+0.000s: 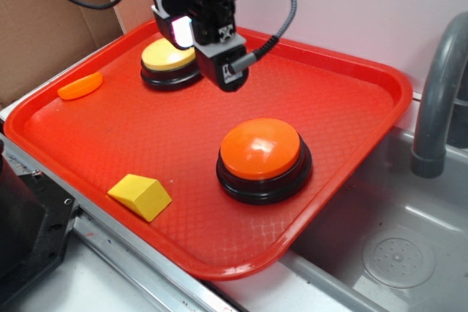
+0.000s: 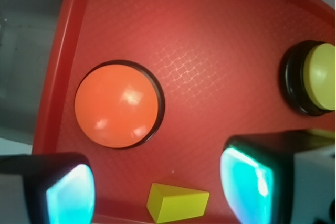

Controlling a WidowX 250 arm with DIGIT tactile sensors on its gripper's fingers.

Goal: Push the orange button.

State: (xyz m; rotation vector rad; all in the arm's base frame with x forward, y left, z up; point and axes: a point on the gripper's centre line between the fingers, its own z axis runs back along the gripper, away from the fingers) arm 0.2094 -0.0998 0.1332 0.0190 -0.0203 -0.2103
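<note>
**Gripper hung open above the tray, orange button untouched**

The orange button [image 1: 261,150] sat on the red tray [image 1: 351,100], its glossy dome cap seated on a round black base, in the part of the tray nearest the grey sink [image 1: 395,253]. Everything else is placed here relative to that button.

Behind it and further from the sink, the gripper [image 1: 223,71] hovered in the air, well apart from the button and touching nothing. In the wrist view its two fingers [image 2: 247,179] stood spread wide, the pads glowing teal, with bare tray and a yellow wedge block [image 2: 177,202] showing in the gap between them; the gripper was released and held nothing. The button [image 2: 116,105] lay ahead of the fingers in that view, off toward the left pad rather than centred in the gap.

Beyond the gripper, on the far side of the tray from the orange button, stood the yellow button [image 1: 170,60] on its own black base (partly hidden by the arm in the exterior view). The yellow wedge block [image 1: 140,195] rested near the tray's front rim, beside the orange button but apart from it. A small flat orange oval piece [image 1: 80,85] lay at the tray's far corner, well apart from the button. A grey faucet [image 1: 439,93] rose at the sink's side.
</note>
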